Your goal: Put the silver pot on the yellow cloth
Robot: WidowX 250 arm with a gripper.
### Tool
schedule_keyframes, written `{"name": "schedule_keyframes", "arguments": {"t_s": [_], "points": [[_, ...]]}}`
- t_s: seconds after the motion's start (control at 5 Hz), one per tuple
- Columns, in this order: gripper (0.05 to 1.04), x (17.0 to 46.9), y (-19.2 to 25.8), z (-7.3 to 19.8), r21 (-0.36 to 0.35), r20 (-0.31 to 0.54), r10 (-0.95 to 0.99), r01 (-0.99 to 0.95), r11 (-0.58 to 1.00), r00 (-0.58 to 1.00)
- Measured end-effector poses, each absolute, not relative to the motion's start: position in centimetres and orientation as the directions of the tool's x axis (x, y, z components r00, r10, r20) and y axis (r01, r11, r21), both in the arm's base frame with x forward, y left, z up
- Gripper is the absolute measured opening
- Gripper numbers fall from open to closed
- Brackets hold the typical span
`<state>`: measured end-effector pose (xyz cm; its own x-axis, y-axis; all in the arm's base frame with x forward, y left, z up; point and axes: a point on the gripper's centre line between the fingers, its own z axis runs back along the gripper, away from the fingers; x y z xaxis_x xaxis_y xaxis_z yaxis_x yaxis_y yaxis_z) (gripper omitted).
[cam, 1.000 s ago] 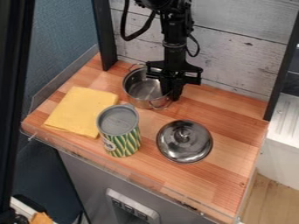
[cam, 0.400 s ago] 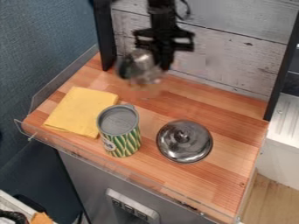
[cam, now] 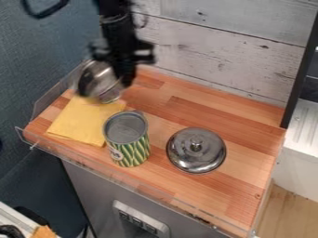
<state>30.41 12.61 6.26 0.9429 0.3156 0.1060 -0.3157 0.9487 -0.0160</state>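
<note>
Silver pot aloft at the far end of the yellow cloth

Work surface: wooden counter (cam: 239, 190), striped in light and reddish strips, with clear edging (cam: 81, 160) along its left and near sides. Yellow cloth (cam: 77, 123) lies flat on the left. Can (cam: 128, 139), green-patterned with a grey lid, stands upright just beside the cloth's right edge. Metal lid (cam: 195, 151) rests knob up, right of the can and apart from it.

Gripper (cam: 119, 81): at upper left, clamped on the silver pot (cam: 99, 82); fingertip detail blurred. Pot hangs tilted off the counter, overlapping the cloth's far end in this view; exact height cannot be told.

Room: blue wall (cam: 37, 69) at left; whitewashed plank wall (cam: 217, 58) behind; black post (cam: 298, 79) at right. Beyond the post, a white ribbed surface (cam: 299, 128), with wood-toned floor (cam: 288, 209) below. Grey cabinet front (cam: 87, 190) under the counter carries a pale switch panel (cam: 140, 221).
</note>
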Motion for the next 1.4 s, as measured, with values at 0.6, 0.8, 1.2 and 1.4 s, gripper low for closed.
{"name": "schedule_keyframes", "arguments": {"t_s": [0.6, 0.8, 1.2, 1.4], "points": [[0.073, 28.8, 15.0, 2.3, -0.001, -0.001, 0.413, -0.413, 0.911, 0.911], [0.102, 29.2, 15.0, 1.2, -0.015, -0.042, 0.412, -0.413, 0.911, 0.91], [0.558, 29.5, 15.1, 2.7, -0.033, 0.037, 0.358, -0.357, 0.933, 0.933], [0.863, 29.9, 15.0, 4.3, -0.033, 0.109, 0.27, -0.268, 0.963, 0.957]]}}
